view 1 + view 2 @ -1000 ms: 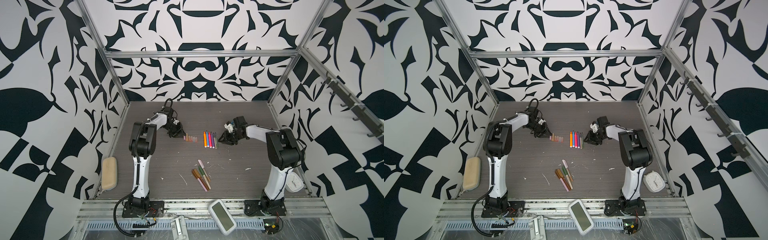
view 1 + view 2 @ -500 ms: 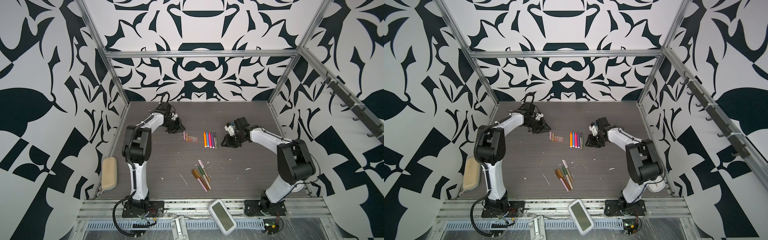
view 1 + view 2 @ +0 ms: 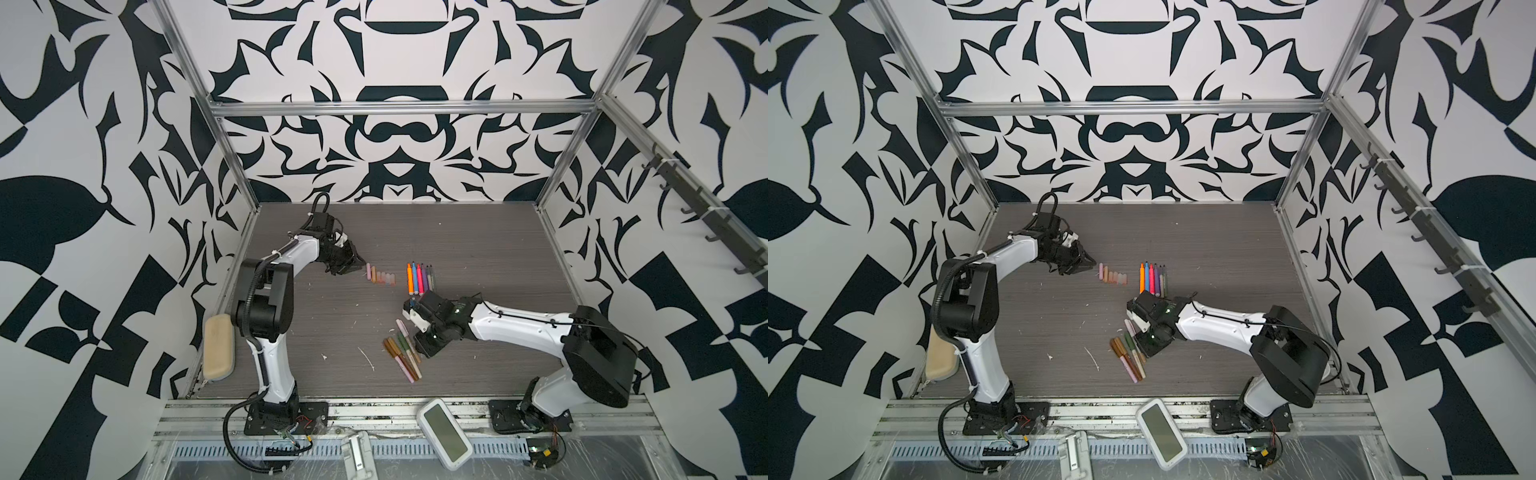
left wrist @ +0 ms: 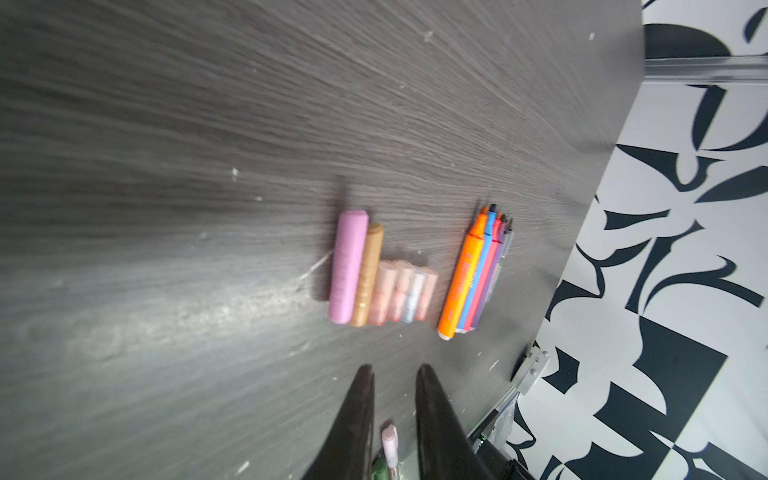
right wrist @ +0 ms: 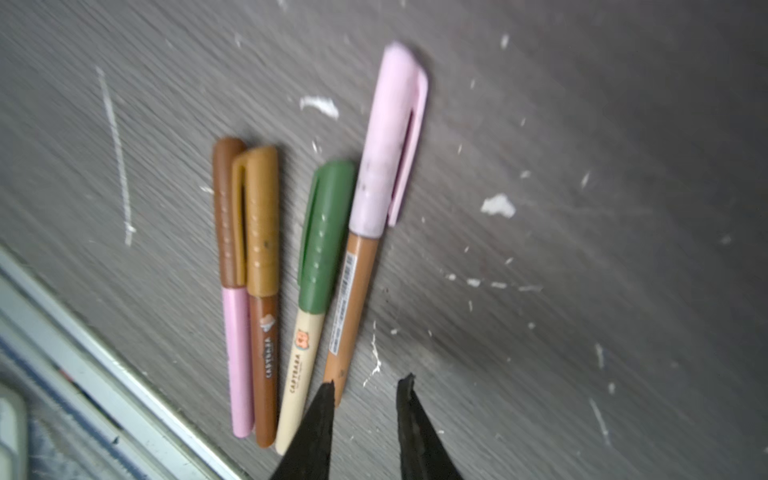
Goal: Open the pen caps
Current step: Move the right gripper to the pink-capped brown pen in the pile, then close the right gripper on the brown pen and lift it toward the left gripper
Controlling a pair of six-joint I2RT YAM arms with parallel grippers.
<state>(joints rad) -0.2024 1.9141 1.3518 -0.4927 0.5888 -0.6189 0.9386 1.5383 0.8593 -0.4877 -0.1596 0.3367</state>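
- The right gripper [image 5: 365,384] holds its jaws a little apart with only bare tabletop between them, so it grips nothing. One black fingertip [image 5: 328,390] overlaps the tail of a slim tan-barrelled pen with a pale pink clip cap [image 5: 361,257]. Whether the two touch I cannot tell.
- Past that fingertip lie three more capped pens, side by side: a cream pen with a green cap [image 5: 318,291], a brown pen with a tan cap [image 5: 262,291] and a pink pen with a brown cap [image 5: 230,286]. The last two touch. That makes four capped pens in the right wrist view.
- Beyond them runs the aluminium front rail [image 5: 104,365]. On the jaws' other side the dark grey wood-grain table [image 5: 582,124] lies open, dotted with small white scraps [image 5: 498,205].
- The left gripper [image 4: 392,374] is also slightly parted and empty.
- Ahead of its fingertips, apart from them, lies a row of six loose caps, each touching the next. There is one long opaque pink plastic cap [image 4: 348,268], one loose tan cap [image 4: 365,274] and four short translucent pale pink caps [image 4: 403,293].
- A gap beyond the row lies a tight bundle of uncapped marker pens [image 4: 473,274] in orange, blue, pink, purple and grey. There are five or six; I cannot tell which.
- Outermost in a top view, a white handheld device with a grey screen [image 3: 444,434] rests on the front frame. A beige oblong pad [image 3: 218,352] lies at the table's side edge, behind the left arm.
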